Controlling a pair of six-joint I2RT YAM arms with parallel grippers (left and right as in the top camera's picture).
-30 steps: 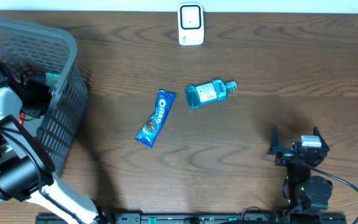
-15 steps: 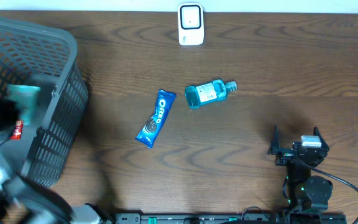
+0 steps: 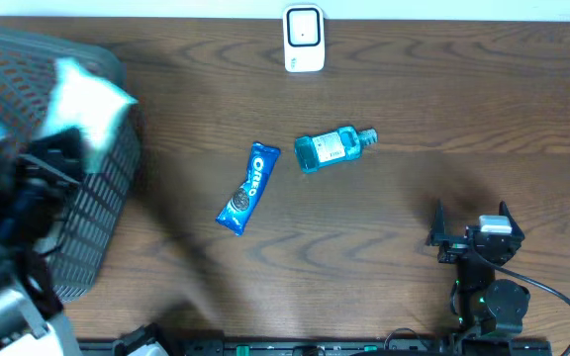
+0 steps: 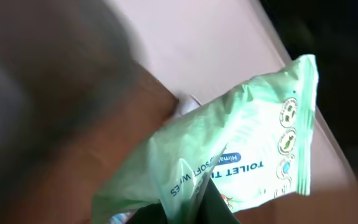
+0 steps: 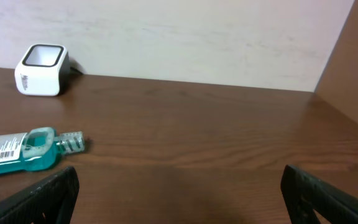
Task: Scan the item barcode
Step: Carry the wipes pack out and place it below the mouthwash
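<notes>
Our left tool (image 4: 201,208) is clamped shut on a pale green packet of toilet wipes (image 4: 229,143). In the wrist view its dark finger pinches the packet's lower edge, and the printed face is turned toward the camera, with the lettering upside down. From overhead the packet (image 3: 87,94) is a pale blur held up over the grey mesh basket (image 3: 97,213), above the side nearest the middle of the table (image 3: 414,89). The arm beneath it is blurred too.

The scanner (image 3: 304,38) – a small white block – stands at the far edge of the table, well apart from the packet. Between them, near the middle, a blue Oreo packet (image 3: 247,188) lies flat and slanted. Just beside it a blue mouthwash bottle (image 3: 332,148) lies on its side, its cap pointing away from the basket.

Our right tool (image 3: 471,225) sits at the near edge on the other side, its jaws spread wide with nothing between them. Its own camera looks across bare wood to the bottle (image 5: 23,149) – barcode label facing up – and the scanner (image 5: 40,70).
</notes>
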